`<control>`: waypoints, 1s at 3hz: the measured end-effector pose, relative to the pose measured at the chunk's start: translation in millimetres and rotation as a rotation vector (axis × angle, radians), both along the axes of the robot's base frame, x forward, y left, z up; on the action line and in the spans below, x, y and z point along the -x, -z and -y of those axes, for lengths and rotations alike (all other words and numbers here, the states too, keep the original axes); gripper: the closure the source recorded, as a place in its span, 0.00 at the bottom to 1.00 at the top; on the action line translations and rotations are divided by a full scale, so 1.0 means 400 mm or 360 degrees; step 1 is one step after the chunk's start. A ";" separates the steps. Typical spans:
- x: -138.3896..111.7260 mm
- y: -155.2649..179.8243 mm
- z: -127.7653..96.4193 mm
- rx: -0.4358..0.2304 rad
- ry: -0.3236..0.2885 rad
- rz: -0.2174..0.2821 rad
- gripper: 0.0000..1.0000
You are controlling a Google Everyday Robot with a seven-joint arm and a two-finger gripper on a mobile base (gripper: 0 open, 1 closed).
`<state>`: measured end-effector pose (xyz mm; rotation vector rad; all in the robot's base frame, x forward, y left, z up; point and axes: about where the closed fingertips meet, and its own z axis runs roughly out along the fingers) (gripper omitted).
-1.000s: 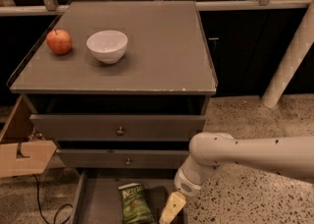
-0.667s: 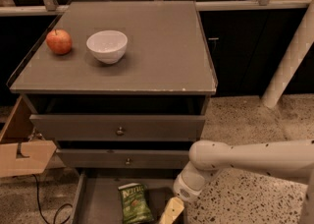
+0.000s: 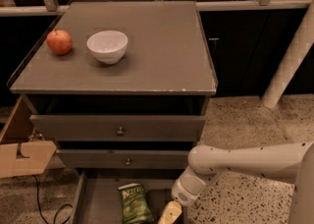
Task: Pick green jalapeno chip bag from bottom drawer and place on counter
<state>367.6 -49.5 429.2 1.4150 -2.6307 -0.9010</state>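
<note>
Speckled terrazzo flooring [image 3: 240, 120] is seen around a grey cabinet whose bottom drawer [image 3: 98, 204] is pulled out, so the opening step is judged done. Low over that drawer's near end the gripper [image 3: 169, 214] is held at the tip of a smooth white arm [image 3: 245, 161]; whether it is open or shut cannot be told, as only a pale yellowish tip is shown at the frame's edge. The bag [image 3: 135, 202] is found lying flat on the drawer floor just beside the gripper, on the side away from the arm, and no contact between the two can be made out, so the grasp is judged not yet made. The lift and the placing on the counter [image 3: 162, 56], well above the gripper, are left to be done. The bag is crinkly green foil with light lettering on a dark label, and is likely to crumple when pinched. The drawer is a plain matte grey tray with low walls. The counter is flat, grey-brown and chipped pale along its front edge; a glossy white bowl [image 3: 107, 46] and a round red apple [image 3: 59, 42] are set at its far corner from the gripper.
</note>
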 end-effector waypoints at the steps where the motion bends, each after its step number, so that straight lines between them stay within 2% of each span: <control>1: -0.018 0.042 0.002 -0.0044 0.0135 -0.0017 0.00; 2: -0.062 0.088 -0.001 -0.0086 0.0295 -0.0004 0.00; 3: -0.078 0.122 -0.009 -0.0100 0.0365 -0.0037 0.00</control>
